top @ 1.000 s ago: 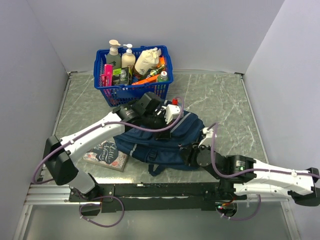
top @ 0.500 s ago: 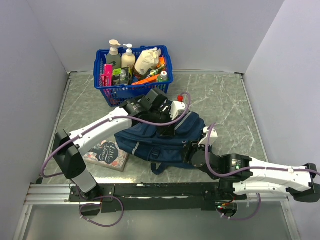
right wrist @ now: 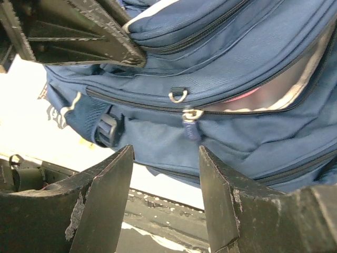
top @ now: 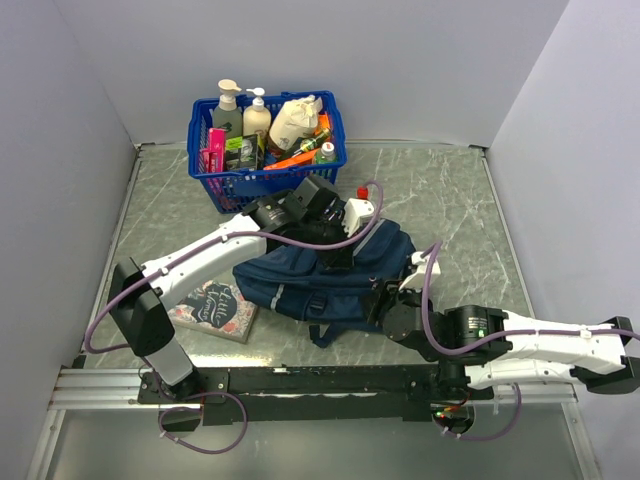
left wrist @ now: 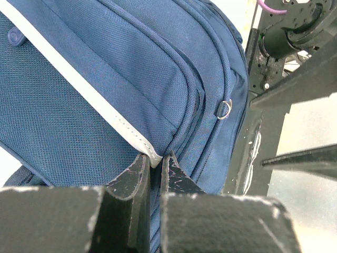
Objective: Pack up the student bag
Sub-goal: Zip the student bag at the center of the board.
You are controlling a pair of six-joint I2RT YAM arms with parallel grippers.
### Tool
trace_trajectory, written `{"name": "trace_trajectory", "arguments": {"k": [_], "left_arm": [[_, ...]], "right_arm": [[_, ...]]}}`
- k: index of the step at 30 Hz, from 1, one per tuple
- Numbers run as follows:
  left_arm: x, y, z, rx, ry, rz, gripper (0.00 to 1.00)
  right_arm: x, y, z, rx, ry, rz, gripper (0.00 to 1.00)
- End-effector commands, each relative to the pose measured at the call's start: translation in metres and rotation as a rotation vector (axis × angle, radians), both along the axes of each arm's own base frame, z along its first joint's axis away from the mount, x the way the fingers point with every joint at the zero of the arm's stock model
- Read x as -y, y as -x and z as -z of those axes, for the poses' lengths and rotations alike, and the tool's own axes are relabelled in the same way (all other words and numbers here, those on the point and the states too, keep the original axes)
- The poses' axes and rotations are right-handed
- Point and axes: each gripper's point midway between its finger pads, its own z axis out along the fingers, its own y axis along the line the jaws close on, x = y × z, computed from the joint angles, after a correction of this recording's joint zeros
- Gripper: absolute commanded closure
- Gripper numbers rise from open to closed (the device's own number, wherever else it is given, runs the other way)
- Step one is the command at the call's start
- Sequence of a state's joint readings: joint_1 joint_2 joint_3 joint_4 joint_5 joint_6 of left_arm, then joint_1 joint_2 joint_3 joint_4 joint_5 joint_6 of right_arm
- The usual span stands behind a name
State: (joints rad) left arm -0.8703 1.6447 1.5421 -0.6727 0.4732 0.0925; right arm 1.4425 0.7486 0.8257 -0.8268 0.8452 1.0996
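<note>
I hold student bag [top: 320, 275] by pale stripe [left wrist: 89, 87], left pincer [left wrist: 155, 163] closed on it. Right pincer [right wrist: 166, 153] open (nearer arm); zip pull [right wrist: 191, 122] straight ahead.

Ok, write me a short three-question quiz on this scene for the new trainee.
1. True or false: the left gripper is shut on the fabric of the navy backpack.
2. What hangs just ahead of the open right gripper? A) a zipper pull B) a pump bottle C) a pen
3. On which side of the backpack does the book lie on the table?
Key: 1 true; 2 A; 3 the left, on the left arm's side.
</note>
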Motion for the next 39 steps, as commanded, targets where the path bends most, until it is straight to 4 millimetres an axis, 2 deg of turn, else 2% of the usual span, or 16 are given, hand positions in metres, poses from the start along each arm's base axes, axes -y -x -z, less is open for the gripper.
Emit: {"name": "trace_trajectory", "arguments": {"k": [1,8,15,22,32,39], "left_arm": [[0.002,-0.048,-0.018,0.13,0.034,-0.141,0.99],[0.002,-0.04,-0.028,0.114,0.074,-0.12,0.99],[-0.001,-0.033,-0.032,0.109,0.086,-0.108,0.99],[-0.007,-0.025,-0.027,0.098,0.077,-0.094,0.99],[-0.006,-0.018,-0.025,0.07,0.079,-0.07,0.99],[-0.002,-0.019,-0.03,0.064,0.097,-0.069,0.99]], "right_arm": [[-0.004,-0.001,0.002,0.001,-0.014,0.013,0.4],[0.0,-0.008,0.015,0.026,0.0,0.043,0.43],[-0.001,-0.023,0.027,0.077,0.017,0.078,0.45],[0.002,-0.037,0.017,0.137,0.043,0.1,0.46],[-0.012,-0.045,0.011,0.167,0.048,0.055,0.5],[-0.015,-0.047,0.025,0.136,0.078,0.053,0.59]]}}
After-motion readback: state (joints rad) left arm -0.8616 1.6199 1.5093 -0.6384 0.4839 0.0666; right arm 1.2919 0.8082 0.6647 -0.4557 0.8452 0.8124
